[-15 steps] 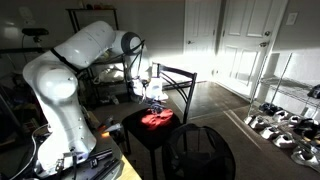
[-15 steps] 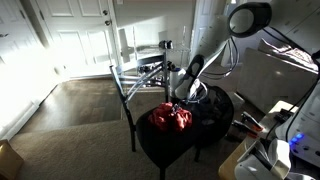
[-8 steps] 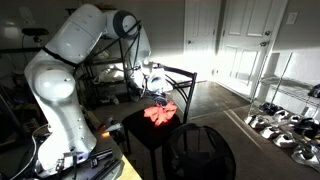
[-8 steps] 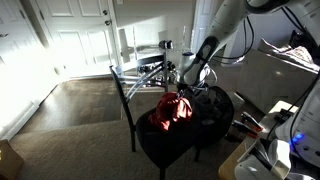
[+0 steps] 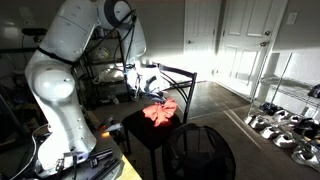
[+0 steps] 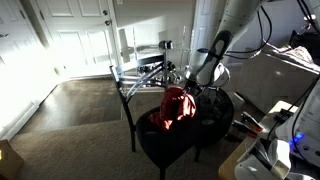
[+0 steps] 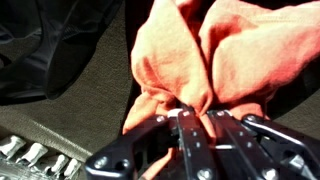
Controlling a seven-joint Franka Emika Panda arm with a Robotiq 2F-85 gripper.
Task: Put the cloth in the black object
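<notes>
The cloth is red-orange. It hangs from my gripper with its lower part still on a small dark chair in both exterior views point(image 5: 160, 110) point(image 6: 176, 104). In the wrist view the cloth point(image 7: 190, 55) fills the upper middle, bunched where the fingers pinch it. My gripper point(image 7: 197, 118) is shut on the cloth; it also shows in both exterior views point(image 5: 153, 88) point(image 6: 196, 78). The black object, a round black basket or bag, stands beside the chair point(image 5: 200, 150) point(image 6: 215, 108); a dark fabric part shows in the wrist view point(image 7: 55, 45).
The small dark chair point(image 5: 140, 135) point(image 6: 165, 145) stands under the cloth. A metal-frame rack point(image 5: 180, 78) point(image 6: 145, 72) is behind it. A wire shelf with shoes point(image 5: 280, 120) stands at one side. White doors point(image 5: 245, 40) close the back.
My gripper has begun to lift the cloth off the chair: it lay bunched on the seat one second ago and now hangs with its lower part still on the seat. The arm has risen.
</notes>
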